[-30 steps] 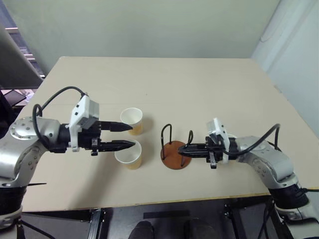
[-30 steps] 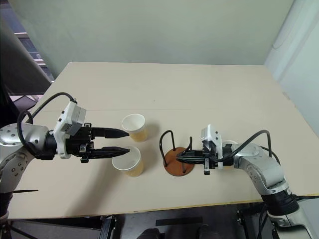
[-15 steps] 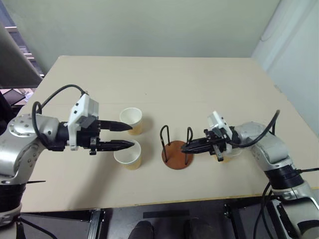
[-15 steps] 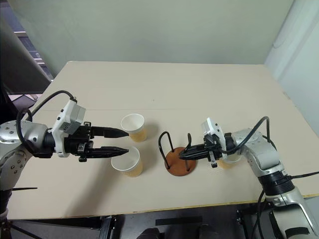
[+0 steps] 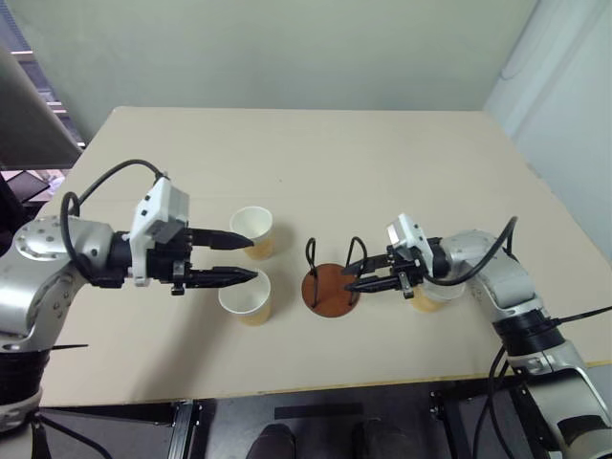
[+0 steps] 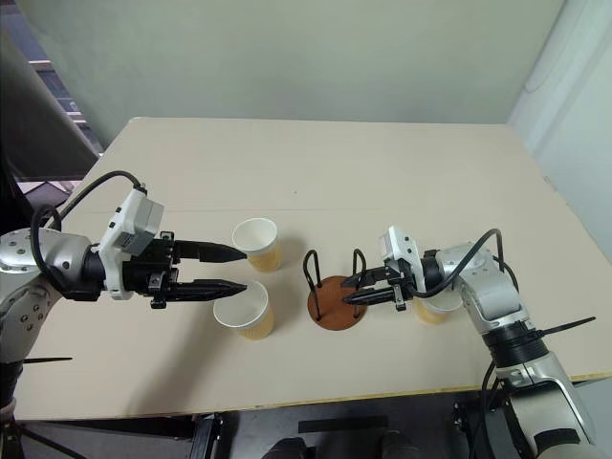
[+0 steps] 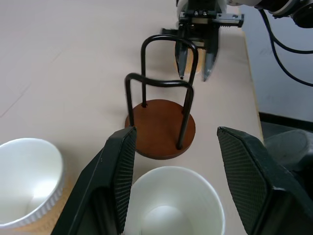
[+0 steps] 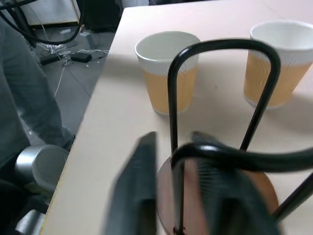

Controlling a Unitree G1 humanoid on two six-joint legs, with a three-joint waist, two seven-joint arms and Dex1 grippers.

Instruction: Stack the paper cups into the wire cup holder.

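Black wire loops of the wire cup holder (image 5: 330,273) sit at my right gripper's (image 5: 356,280) slightly parted, empty tips, steadying it for stacking.

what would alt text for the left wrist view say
A wire cup holder stands on a beige table, framed between the left end effector's two open black fingers. Two paper cups sit nearest the camera, and the right end effector reaches in, open, from beyond the holder.

Third paper cup (image 5: 427,295) half hidden behind right claw (image 5: 356,277).
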